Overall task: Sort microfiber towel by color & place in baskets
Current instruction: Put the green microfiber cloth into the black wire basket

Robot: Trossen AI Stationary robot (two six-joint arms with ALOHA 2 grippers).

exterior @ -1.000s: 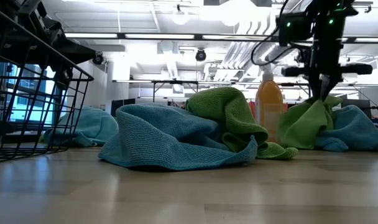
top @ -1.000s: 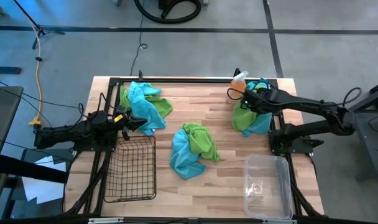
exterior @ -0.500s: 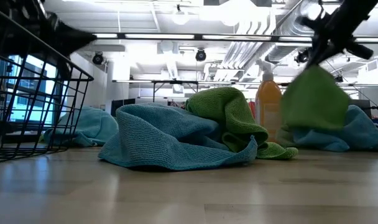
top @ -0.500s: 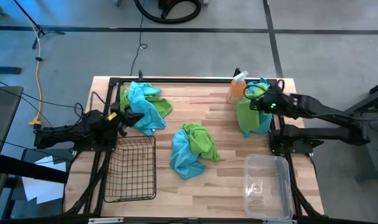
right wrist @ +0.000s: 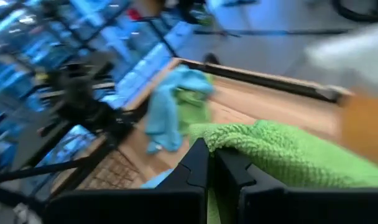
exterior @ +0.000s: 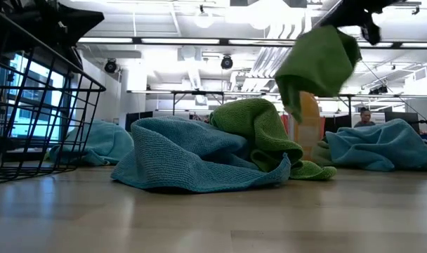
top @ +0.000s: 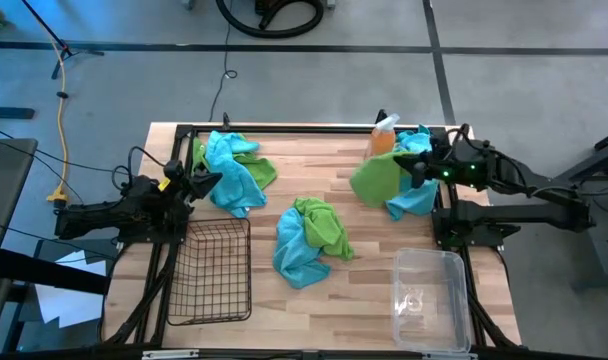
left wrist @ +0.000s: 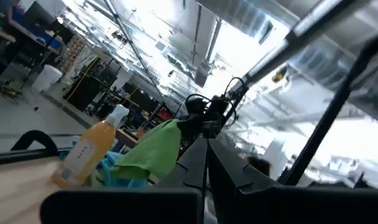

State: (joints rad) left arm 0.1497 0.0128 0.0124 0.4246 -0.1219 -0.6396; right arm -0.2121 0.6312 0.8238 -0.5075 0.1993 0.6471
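My right gripper is raised over the table's far right part, shut on a lime green towel that swings high above the table in the low view. A turquoise towel lies below it beside the orange spray bottle. Two mixed piles lie on the wood: one at the far left, one in the middle. My left gripper hovers by the far-left pile, its fingers shut on nothing. The black wire basket stands near left, and the clear plastic basket near right. My right gripper pinches the green towel between its two fingers at a bunched edge. It comes at the towel about level from the table's right. The towel is lifted clear of the table and trails out from the fingers toward the table's left.
Bare wood lies between the middle pile and the clear basket. The spray bottle stands upright just behind the swinging towel. The table's black frame runs along the far edge. A person shows far off in the room.
My right gripper has pulled the green towel up off the turquoise one at the far right, and the cloth has swung up and out toward the table's left. The turquoise towel has stayed on the table. My left gripper has drawn back a little from the far-left pile and tipped upward.
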